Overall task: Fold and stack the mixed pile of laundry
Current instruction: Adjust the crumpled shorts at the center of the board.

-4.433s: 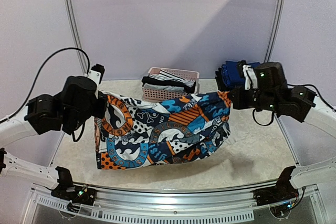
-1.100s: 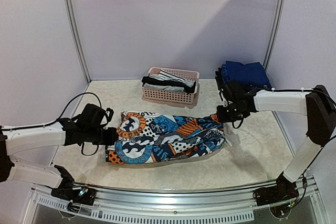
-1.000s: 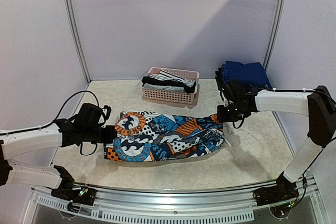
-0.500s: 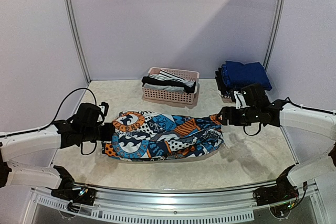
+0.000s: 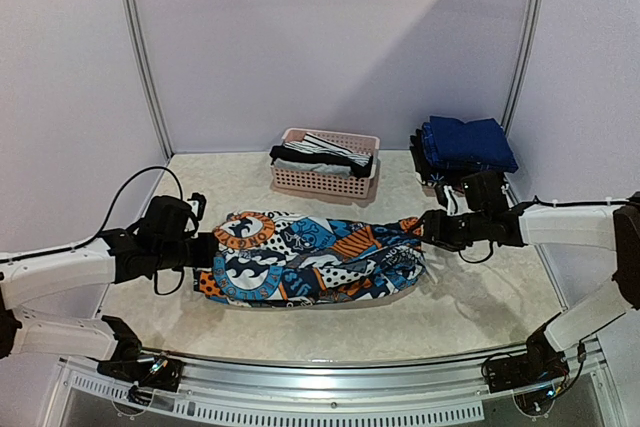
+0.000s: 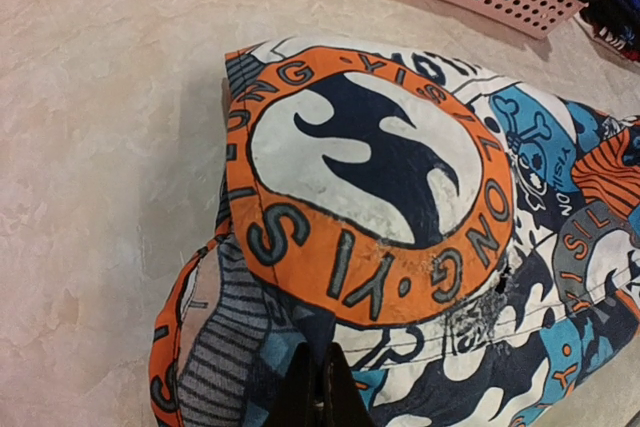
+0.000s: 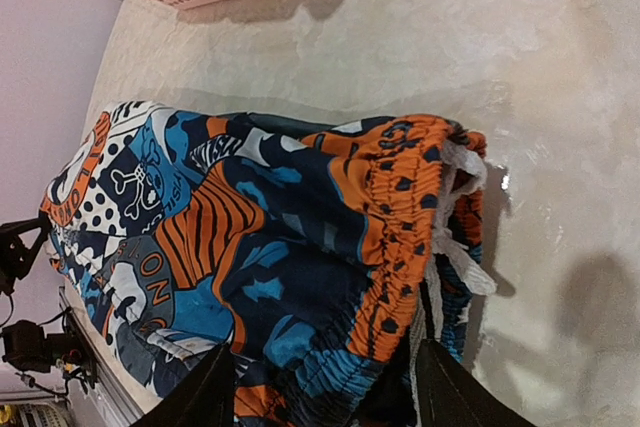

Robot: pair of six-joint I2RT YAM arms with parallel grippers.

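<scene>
Lying doubled on the worktop (image 5: 480,297) after hanging spread in the air seconds ago, the patterned shorts (image 5: 310,257) stay pinched by the closed left end effector (image 6: 318,392) while the right end effector (image 7: 325,392) stands wide open over the waistband (image 7: 400,237), so this fold looks nearly finished.

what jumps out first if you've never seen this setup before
The loud orange, blue, black and white patterned shorts lie across the middle of the table. The left tool pinches one end, and the right tool is open around the elastic waistband end. Behind them sits a pink basket holding striped pieces, with a folded navy stack at the far right.
</scene>
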